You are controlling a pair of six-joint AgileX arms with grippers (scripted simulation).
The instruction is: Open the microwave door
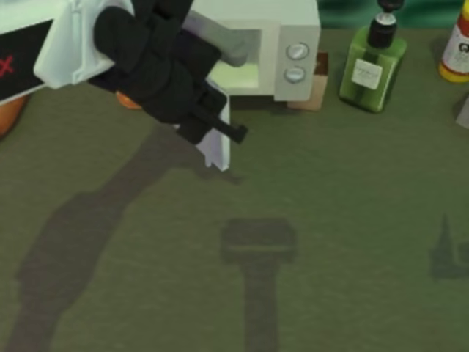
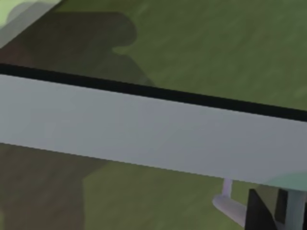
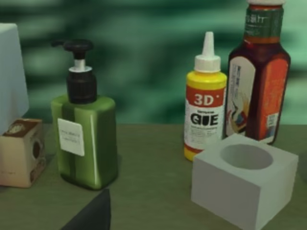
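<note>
Microwave door (image 1: 220,143): swung well out from the microwave (image 1: 282,44) at the back of the table, left of centre; it stands edge-on to the top view, the pale cavity showing behind it.
Left gripper (image 1: 220,121): hangs over the door's free edge, black fingers beside the thin handle strip (image 2: 230,203); whether the fingers are apart or closed on it I cannot tell.
Risk, left side: if the arm pulls off the door's arc, the fingers may slip from the handle, or drag the whole oven forward across the table (image 1: 330,242).
Risk, door: pushed past its stop, the hinge would bind and the oven could twist.
Risk, right of the oven: a shifted oven would nudge the small brown box (image 3: 21,151) touching its side, then the green pump bottle (image 3: 86,139).
Right gripper: a black finger shows at the bottom left of its wrist view; its wrist camera faces the bottles.
Writing: the yellow glue bottle (image 3: 204,112) reads "3D" and, as far as I can make out, "QUE"; the green bottle's label and the dark sauce bottle (image 3: 256,76) are not legible.
Grey block (image 3: 244,179): no marking.
</note>
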